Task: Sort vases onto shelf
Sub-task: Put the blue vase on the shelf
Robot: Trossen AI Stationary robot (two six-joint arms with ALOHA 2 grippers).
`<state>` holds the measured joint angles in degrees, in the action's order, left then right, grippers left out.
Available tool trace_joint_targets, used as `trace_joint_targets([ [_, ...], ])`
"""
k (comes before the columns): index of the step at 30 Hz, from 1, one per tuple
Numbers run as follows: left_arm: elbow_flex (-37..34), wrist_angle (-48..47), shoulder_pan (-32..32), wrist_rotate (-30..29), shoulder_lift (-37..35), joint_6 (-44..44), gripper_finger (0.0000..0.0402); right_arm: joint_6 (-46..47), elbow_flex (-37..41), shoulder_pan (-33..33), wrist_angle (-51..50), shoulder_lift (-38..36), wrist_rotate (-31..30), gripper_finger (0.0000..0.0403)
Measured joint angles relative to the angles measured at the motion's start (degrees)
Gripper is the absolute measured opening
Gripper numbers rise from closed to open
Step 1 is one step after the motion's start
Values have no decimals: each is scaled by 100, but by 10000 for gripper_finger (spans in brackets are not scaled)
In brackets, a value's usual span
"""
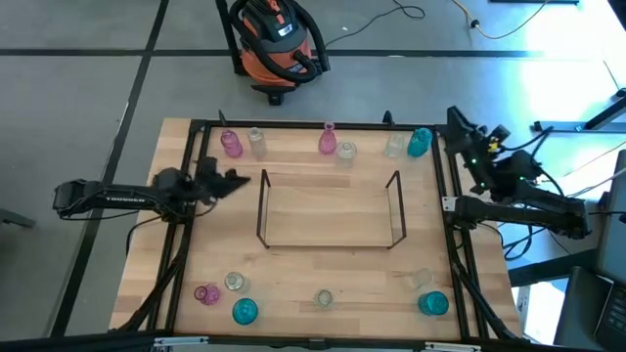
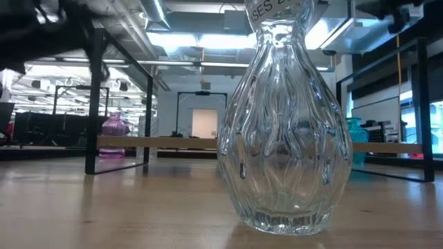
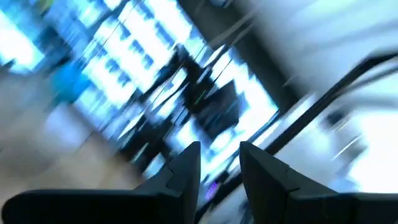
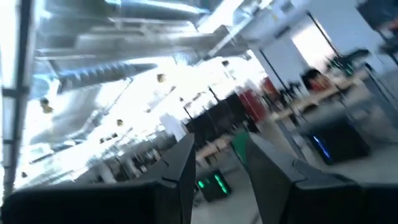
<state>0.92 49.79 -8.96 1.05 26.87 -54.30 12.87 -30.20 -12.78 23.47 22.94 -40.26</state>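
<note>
We're at the start of the sort — the low rectangular dark-wire shelf sits mid-surface with nothing on it, long axis running left-right, upright ends at either side. The small translucent glass vases stand in two rows on the wooden surface: pink, clear and teal along the far edge, more along the near edge, including a teal one. As far as we can tell all are upright, necks up, well apart from the shelf.

Left hand hovers just left of the shelf, near the far-left pink vase, fingers partly spread, pinching nothing. Right hand is outside the frame at far right, also part-spread and empty.

Next move, we judge — left hand to drop over a vase neck and close gently; glass is slick.
</note>
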Motion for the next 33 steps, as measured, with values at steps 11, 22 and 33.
trace_joint_targets([
  [11, 2693, 1657, -3, -1500, 80, 3090, 105, -575, -2001, 0, 1107, 1912, 1791, 120],
  [22, 7232, -6006, -1, -807, 1707, 4401, 105, -2880, -6275, 0, -2959, 4470, 1938, 120],
  [33, 8198, -8708, -1, -1251, 3167, 4404, 105, 1053, -8589, -2073, -10924, 5759, 73, 120],
])
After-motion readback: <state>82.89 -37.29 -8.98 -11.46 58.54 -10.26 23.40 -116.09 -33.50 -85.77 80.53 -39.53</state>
